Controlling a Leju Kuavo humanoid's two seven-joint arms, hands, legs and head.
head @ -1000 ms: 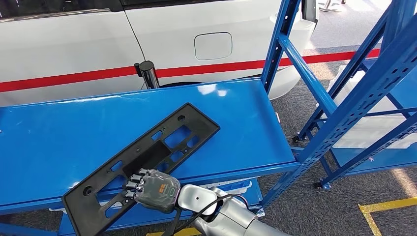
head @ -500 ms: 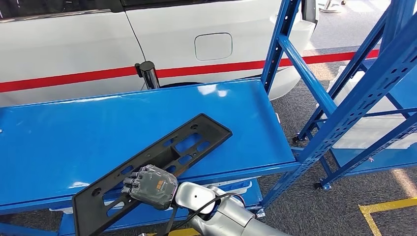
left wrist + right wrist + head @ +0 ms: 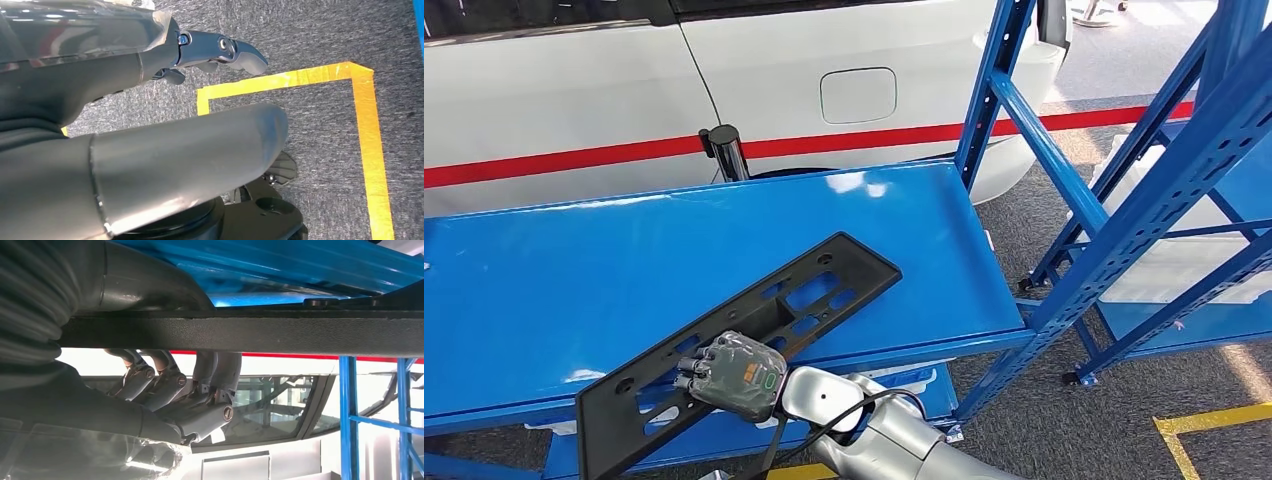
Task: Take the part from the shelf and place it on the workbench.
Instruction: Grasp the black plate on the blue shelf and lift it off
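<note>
Since the earlier frames the part (image 3: 734, 345) has slid a little further right along the shelf (image 3: 904, 240), and your right hand (image 3: 732, 374) has hardly moved.

One part: a long black plastic frame with cut-outs, lying diagonally. Its far end rests on the shelf surface; its near end overhangs the front edge, toward you. Your right hand grips it at the lower long edge, just at the shelf's front lip. From the right wrist camera the thumb (image 3: 150, 285) lies against one face of the part (image 3: 260, 332) and the fingers (image 3: 200, 405) curl round the other side, so the hold is closed on the frame.

Room: bare blue surface lies left, behind and right of the part. One blue upright (image 3: 1002, 75) stands at the shelf's right rear corner, well apart from the part's far end. A second blue rack (image 3: 1164, 190) stands further right.

Your left hand (image 3: 165, 45) hangs over grey carpet with yellow floor tape (image 3: 367, 135); it holds nothing, and its fingers are fully open.

One white car (image 3: 724, 80) with a red stripe stands behind the shelf.
</note>
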